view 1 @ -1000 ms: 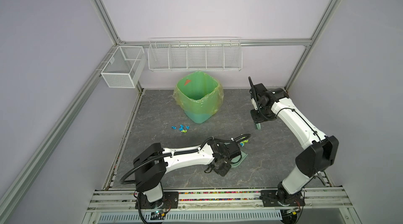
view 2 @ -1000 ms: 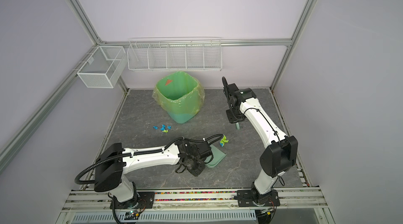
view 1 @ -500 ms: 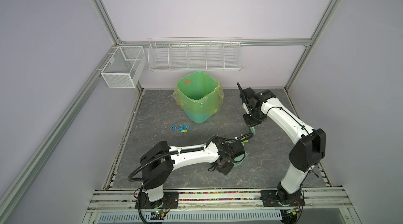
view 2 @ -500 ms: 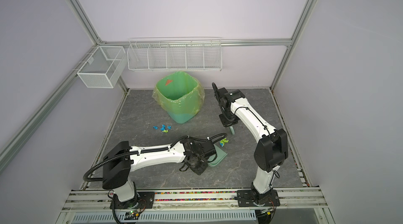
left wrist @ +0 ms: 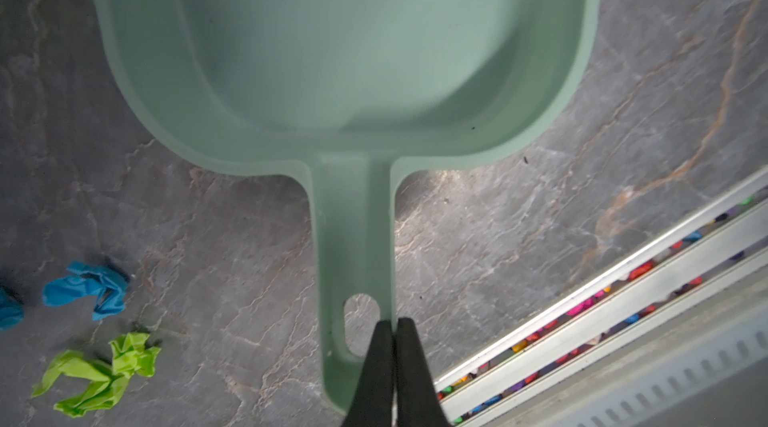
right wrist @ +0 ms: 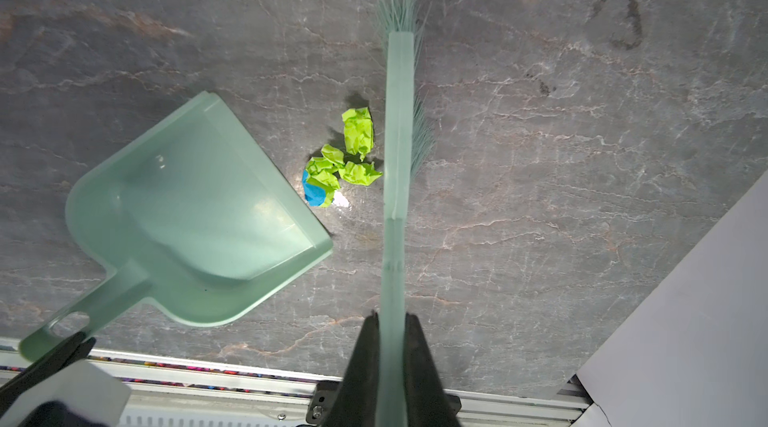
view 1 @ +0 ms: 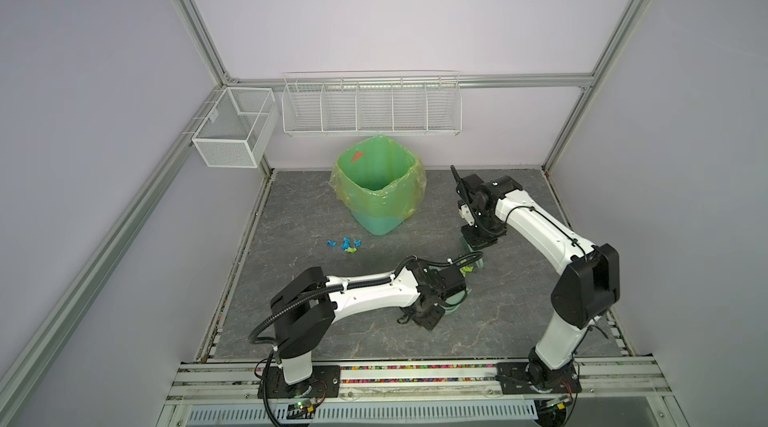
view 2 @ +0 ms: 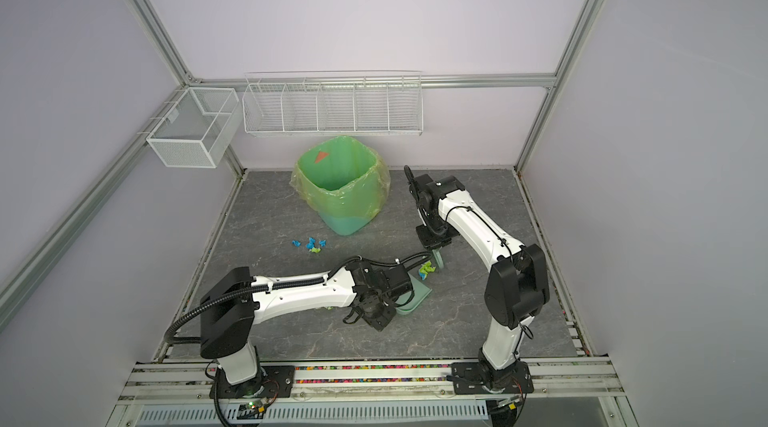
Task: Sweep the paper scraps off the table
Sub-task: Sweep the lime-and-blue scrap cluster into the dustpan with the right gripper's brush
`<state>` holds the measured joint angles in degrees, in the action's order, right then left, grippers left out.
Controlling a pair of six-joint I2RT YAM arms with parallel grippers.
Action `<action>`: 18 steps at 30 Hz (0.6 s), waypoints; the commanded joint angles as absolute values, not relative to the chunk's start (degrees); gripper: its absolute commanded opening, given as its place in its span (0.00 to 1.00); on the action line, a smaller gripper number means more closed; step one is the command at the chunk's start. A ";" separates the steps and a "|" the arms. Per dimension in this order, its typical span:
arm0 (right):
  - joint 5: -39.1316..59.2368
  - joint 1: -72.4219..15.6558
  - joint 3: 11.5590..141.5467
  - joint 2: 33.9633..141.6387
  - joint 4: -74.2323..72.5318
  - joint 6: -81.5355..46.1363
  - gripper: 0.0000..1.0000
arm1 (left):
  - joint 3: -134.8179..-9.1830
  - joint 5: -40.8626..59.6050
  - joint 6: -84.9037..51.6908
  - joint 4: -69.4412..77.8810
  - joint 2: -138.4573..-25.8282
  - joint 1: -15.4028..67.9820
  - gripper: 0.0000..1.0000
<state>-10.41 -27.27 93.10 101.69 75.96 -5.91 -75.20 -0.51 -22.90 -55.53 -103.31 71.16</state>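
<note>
Right gripper [right wrist: 390, 321] has travelled from the tabletop [view 1: 291, 213]'s right part toward its centre, pinching the brush [right wrist: 399, 113] handle. Left gripper [left wrist: 392, 323]: clamped on the dustpan [left wrist: 345, 51] handle's edge. Paper scraps [right wrist: 340, 159]: 1 cluster between brush and dustpan lip, mid-tabletop; 1 cluster before the waste bin [view 1: 374, 204], nearer the left edge.

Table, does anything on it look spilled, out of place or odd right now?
Yes. Paper scraps lie loose near the bin, and a second bunch sits between the empty dustpan and the brush. Oddly, coloured bits also fill the groove of the front rail.
</note>
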 commanded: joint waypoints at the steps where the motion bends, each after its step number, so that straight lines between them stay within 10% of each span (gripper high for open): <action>1: -7.04 -27.76 91.07 100.20 76.95 -4.75 0.07 | -77.29 -0.10 -21.79 -56.09 -104.61 70.85 0.00; 18: 1.46 -29.75 86.04 97.92 74.21 -7.13 0.07 | -77.04 0.44 -18.67 -56.93 -104.14 67.39 0.00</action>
